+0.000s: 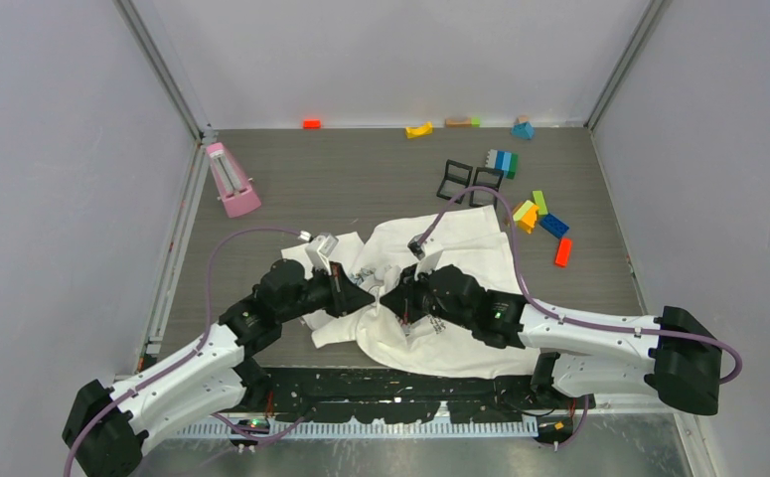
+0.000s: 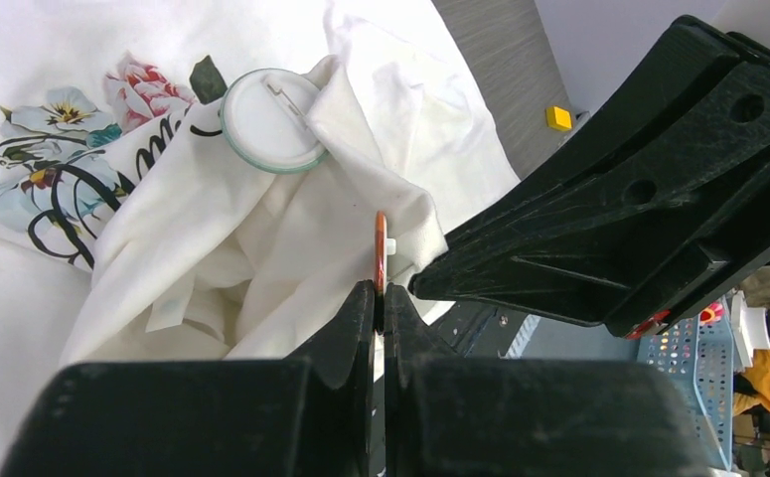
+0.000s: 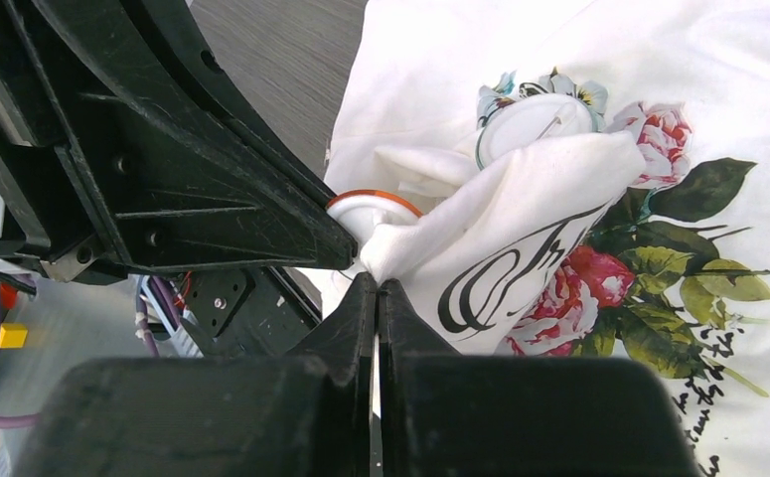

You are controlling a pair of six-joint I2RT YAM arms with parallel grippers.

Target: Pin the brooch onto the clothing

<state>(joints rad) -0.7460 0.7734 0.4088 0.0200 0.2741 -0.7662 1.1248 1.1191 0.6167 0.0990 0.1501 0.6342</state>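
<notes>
Close to the middle of the near edge of the table [image 1: 361, 179], the two arms meet tip to tip over the crumpled clothing. The left gripper [image 2: 381, 290] is clenched on the brooch [image 2: 381, 248], a thin disc with an orange rim, held on edge, apparently so that its back can be brought to the cloth. Right against it, the right gripper [image 3: 378, 283] is pinched tight on a raised fold of the T-shirt [image 3: 520, 199]. This lifts a peak of fabric off the table, probably to give the pin one loose layer to pierce without catching the layer beneath. Brooch and fold appear to touch, but whether the pin stands open cannot be made out. Just beyond the fold lies a second badge [image 2: 271, 121], white-backed with a green rim and its pin showing, partly tucked under the cloth on the print. The T-shirt is white, soft and rumpled. Its chest carries pink roses, blue flowers, green leaves and dark cursive lettering. Coloured toy bricks [image 1: 549, 224] lie toward the far right corner, well apart.
</notes>
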